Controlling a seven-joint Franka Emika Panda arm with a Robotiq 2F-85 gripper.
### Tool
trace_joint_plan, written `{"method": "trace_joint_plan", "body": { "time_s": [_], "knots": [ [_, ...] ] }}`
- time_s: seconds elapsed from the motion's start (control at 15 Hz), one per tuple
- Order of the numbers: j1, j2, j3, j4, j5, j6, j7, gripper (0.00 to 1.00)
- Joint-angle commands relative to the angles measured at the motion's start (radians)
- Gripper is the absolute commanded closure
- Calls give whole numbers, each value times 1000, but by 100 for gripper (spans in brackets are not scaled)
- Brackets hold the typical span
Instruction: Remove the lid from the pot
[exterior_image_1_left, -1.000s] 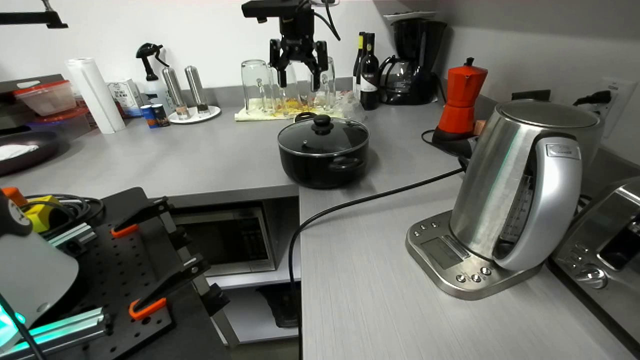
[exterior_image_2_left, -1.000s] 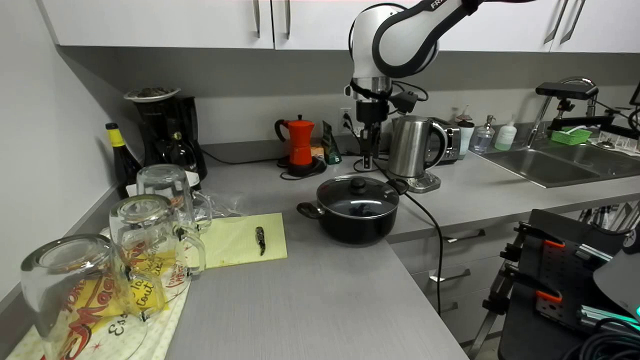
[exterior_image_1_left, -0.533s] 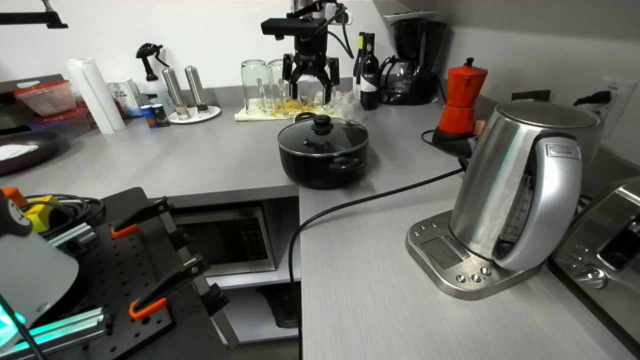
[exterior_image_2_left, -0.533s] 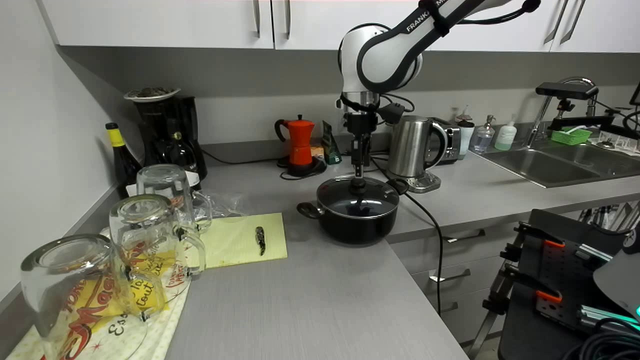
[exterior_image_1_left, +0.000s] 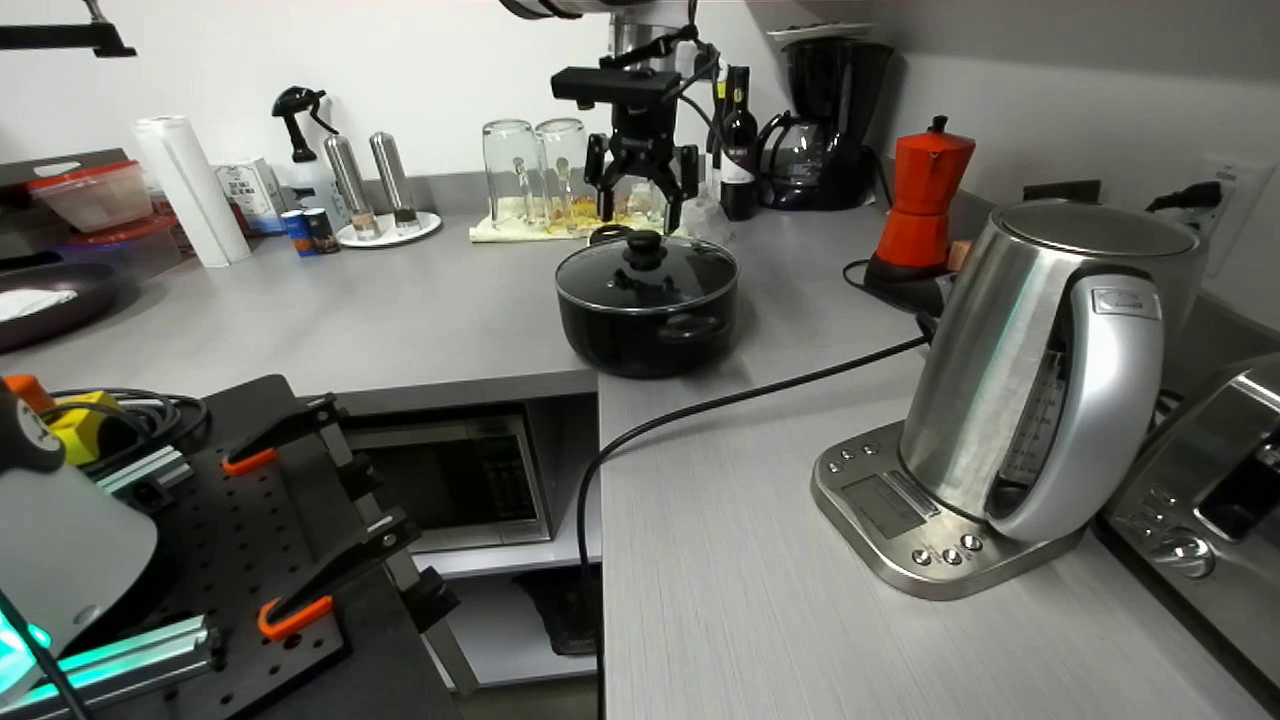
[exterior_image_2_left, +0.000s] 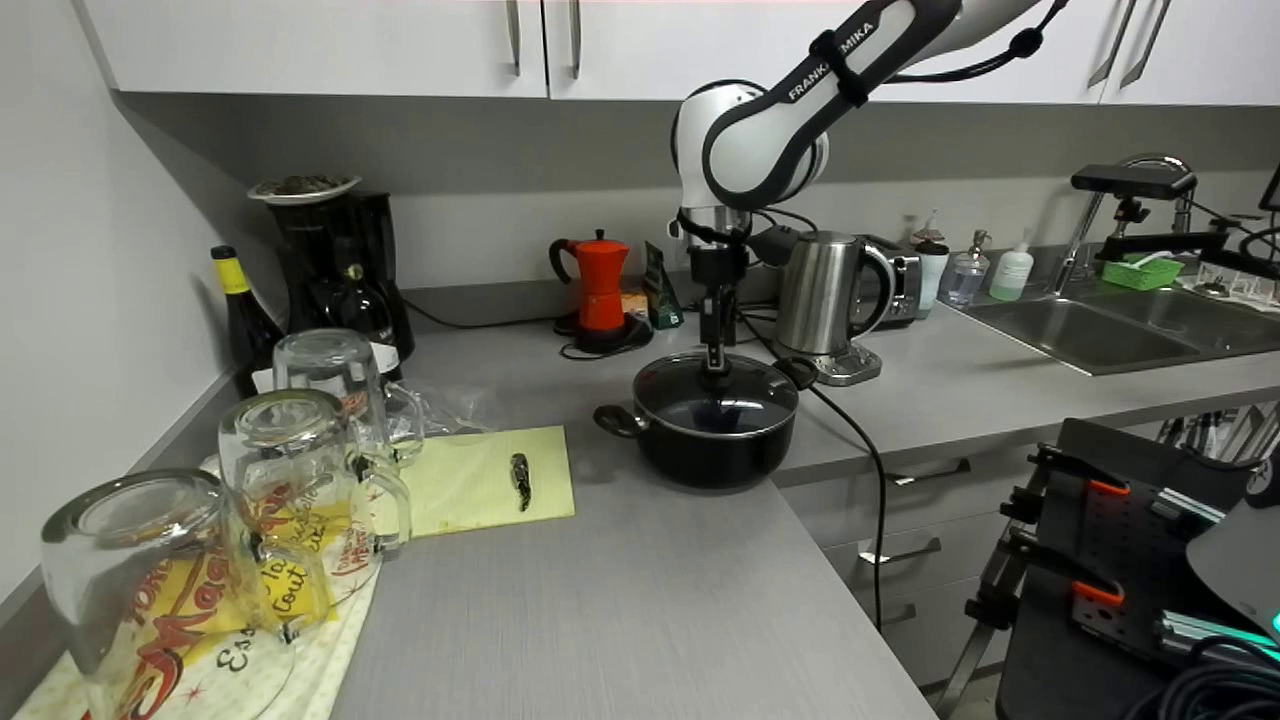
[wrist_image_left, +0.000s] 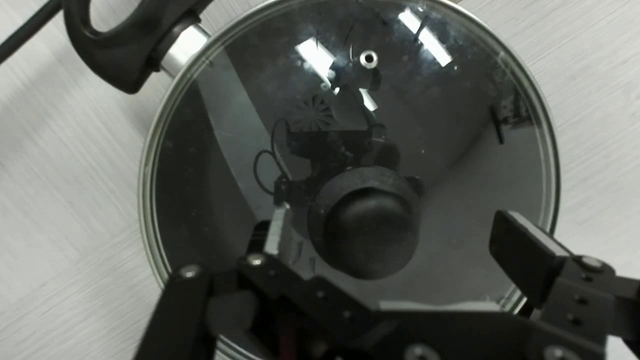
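Wrist view, left to right: a side handle (wrist_image_left: 135, 50) of the black pot (exterior_image_2_left: 715, 462) lies outside the jaws, up and left; the lid knob (wrist_image_left: 371, 233) shows between the jaws, seemingly nearer the left finger (wrist_image_left: 275, 235) than the right finger (wrist_image_left: 522, 260). The jaws are spread, gripping nothing; their height over the knob is hard to tell. Below them the glass lid (wrist_image_left: 350, 150) sits on the pot, on the table (exterior_image_2_left: 560, 600). Best to centre the jaws on the knob, come down until both fingers flank it, squeeze, then lift straight up; off centre, a fingertip could strike the glass. Lettering: in an exterior view, a carton (exterior_image_1_left: 252, 195) well left of the jaws seems to read "SALT". In an exterior view, the printed towel (exterior_image_2_left: 310, 670) far left of them shows "Es"; above right, the Franka arm (exterior_image_2_left: 765, 150) reads "FRANKA EMIKA", partly strapped over.
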Motion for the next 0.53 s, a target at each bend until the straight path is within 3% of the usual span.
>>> {"method": "trace_joint_plan", "body": {
  "time_s": [0.0, 0.47],
  "knots": [
    [-5, 35, 2, 43, -6, -29, -32, 0],
    [-9, 56, 6, 54, -3, -26, -54, 0]
  ]
}}
